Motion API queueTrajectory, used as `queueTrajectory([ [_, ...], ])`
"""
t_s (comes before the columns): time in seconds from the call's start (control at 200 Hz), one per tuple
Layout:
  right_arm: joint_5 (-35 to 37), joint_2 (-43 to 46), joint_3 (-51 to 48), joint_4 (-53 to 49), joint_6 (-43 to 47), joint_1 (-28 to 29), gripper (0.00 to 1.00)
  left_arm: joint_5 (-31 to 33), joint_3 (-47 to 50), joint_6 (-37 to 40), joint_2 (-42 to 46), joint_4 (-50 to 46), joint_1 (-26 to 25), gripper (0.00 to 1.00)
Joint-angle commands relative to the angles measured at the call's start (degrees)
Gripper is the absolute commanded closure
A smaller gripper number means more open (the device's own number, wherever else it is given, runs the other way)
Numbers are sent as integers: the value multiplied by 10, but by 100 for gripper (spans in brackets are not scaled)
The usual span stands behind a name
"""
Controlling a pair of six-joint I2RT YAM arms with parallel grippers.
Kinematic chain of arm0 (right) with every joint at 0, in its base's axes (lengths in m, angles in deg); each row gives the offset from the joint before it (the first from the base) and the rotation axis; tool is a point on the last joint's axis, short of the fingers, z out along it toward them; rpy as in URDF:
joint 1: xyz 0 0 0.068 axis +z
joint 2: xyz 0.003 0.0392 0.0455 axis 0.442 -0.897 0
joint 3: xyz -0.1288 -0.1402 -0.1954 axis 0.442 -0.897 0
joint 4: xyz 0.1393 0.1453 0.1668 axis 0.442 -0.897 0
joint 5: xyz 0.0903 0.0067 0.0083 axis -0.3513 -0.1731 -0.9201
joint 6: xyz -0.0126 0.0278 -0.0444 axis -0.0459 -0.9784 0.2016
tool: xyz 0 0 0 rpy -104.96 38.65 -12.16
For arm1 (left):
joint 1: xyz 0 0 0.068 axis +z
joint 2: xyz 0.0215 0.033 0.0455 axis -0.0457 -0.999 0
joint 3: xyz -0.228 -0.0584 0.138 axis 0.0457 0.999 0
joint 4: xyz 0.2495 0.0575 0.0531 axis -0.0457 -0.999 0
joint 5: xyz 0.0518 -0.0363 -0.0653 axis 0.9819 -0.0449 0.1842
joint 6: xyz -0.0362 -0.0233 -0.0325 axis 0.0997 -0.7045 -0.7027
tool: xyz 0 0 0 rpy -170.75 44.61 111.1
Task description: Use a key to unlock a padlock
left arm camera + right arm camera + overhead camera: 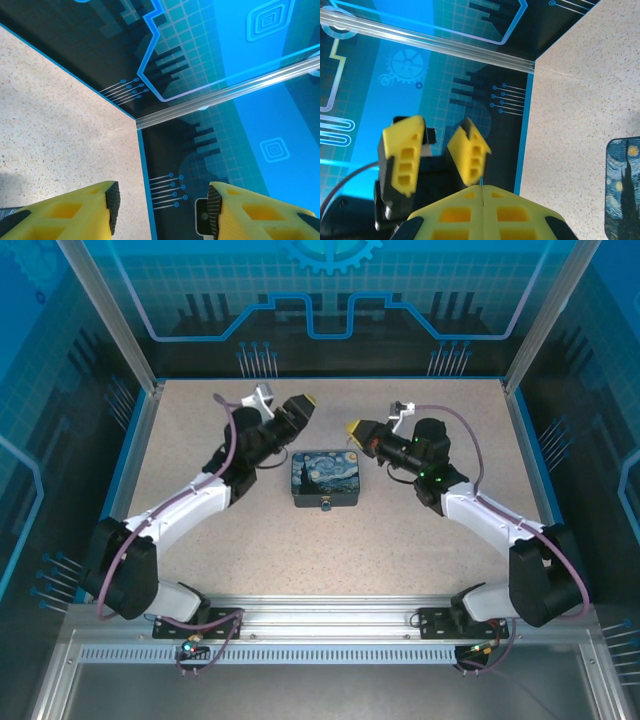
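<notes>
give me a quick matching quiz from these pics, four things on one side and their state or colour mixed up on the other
Things:
1 left gripper
2 right gripper
3 painted box
4 table

States:
a fingers pressed together
b speckled beige
c fingers apart
d dark blue with swirls, lid shut

Pairs: 1-c; 2-a; 3-d; 4-b

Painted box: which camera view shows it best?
Top external. The whole painted box shows there from above, resting on the table, lid pattern clear. The right wrist view catches just a slice of it at its right edge.
</notes>
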State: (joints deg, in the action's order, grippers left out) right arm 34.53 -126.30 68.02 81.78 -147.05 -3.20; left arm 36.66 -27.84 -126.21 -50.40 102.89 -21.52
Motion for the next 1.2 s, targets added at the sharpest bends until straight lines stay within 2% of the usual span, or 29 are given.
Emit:
queueTrajectory([
  [0.0, -64, 1, 6, -11, 17, -10, 100, -181, -58, 36, -18, -64, 23, 48],
  [0.105, -110, -21, 21, 14, 9, -12, 100, -251, -93, 45, -48, -83, 29, 48],
  [0.29, -121, -34, 21, 23, 5, -7, 100, -291, -100, 25, -74, -73, 27, 51],
  [0.705, -109, -47, 46, 37, -5, 0, 100, -305, -74, -13, -96, -23, 6, 59],
  [1.196, -95, -51, 41, 39, -7, 0, 100, -276, -16, -127, -114, 110, -6, 76],
])
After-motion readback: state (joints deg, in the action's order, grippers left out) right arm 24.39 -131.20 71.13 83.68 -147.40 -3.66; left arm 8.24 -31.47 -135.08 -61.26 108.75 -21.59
